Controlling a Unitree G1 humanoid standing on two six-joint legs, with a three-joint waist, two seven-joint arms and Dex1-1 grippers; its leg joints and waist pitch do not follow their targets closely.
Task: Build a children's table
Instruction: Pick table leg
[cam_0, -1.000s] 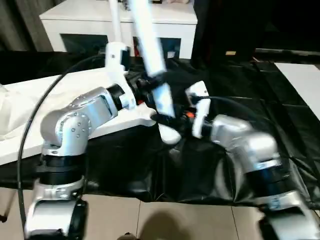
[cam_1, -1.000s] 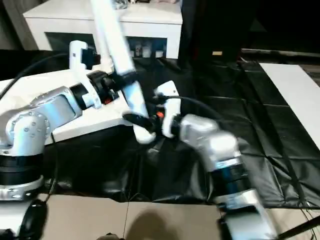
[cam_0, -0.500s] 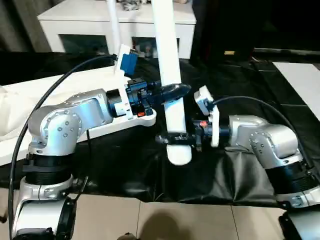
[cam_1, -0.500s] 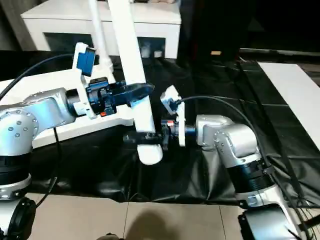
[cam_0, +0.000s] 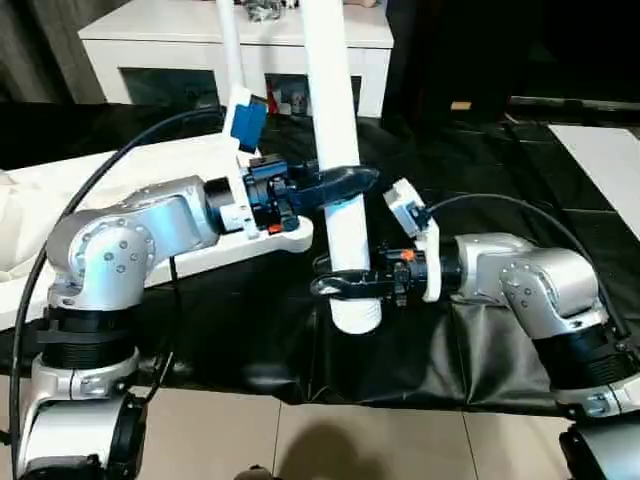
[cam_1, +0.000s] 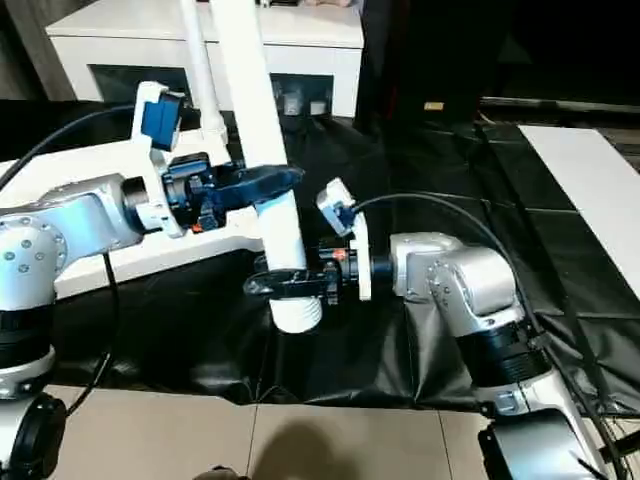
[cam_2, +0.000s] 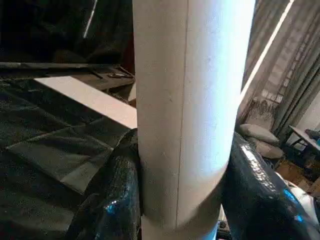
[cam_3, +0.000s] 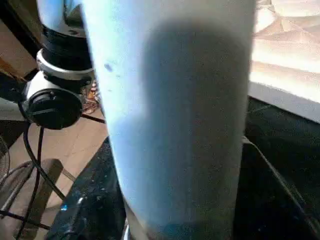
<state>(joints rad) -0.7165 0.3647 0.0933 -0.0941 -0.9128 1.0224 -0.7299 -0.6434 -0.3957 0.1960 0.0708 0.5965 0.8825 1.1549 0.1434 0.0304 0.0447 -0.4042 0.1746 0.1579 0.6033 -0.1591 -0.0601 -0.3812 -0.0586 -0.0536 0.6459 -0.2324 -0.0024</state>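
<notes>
While both arms reach toward the middle of the head views, a long white leg (cam_0: 338, 150) stands nearly upright between them, its top running out of the picture and its lower end hanging above the black sheet (cam_0: 480, 200). The left gripper (cam_0: 340, 183) is clamped around the leg about halfway up; the right gripper (cam_0: 345, 287) is clamped around it just above the lower end. Behind the left forearm lies the white table top (cam_0: 120, 190), flat on the sheet, with a second thin leg (cam_0: 230, 45) rising from its far corner. Beyond that stands a white cabinet (cam_0: 250, 40) with dark glass doors, close behind both legs. A black cable (cam_0: 80, 210) arcs over the left arm and another loops over the right forearm. The sheet's front edge drops to a tiled floor (cam_0: 300, 440) near the robot, and a pale board (cam_0: 600, 160) lies at the far right; the sheet to the right of the leg is open.

From the left wrist, the leg (cam_2: 187, 115) sits tight between two glossy black fingers (cam_2: 117, 195), with crumpled sheet and grey curtains (cam_2: 285, 90) behind.

From the right wrist, the leg (cam_3: 170, 115) is pressed between that gripper's dark fingers (cam_3: 90, 200); the robot's own body (cam_3: 60, 75) and floor lie beyond, and the table top's edge (cam_3: 285, 75) is off to one side.
</notes>
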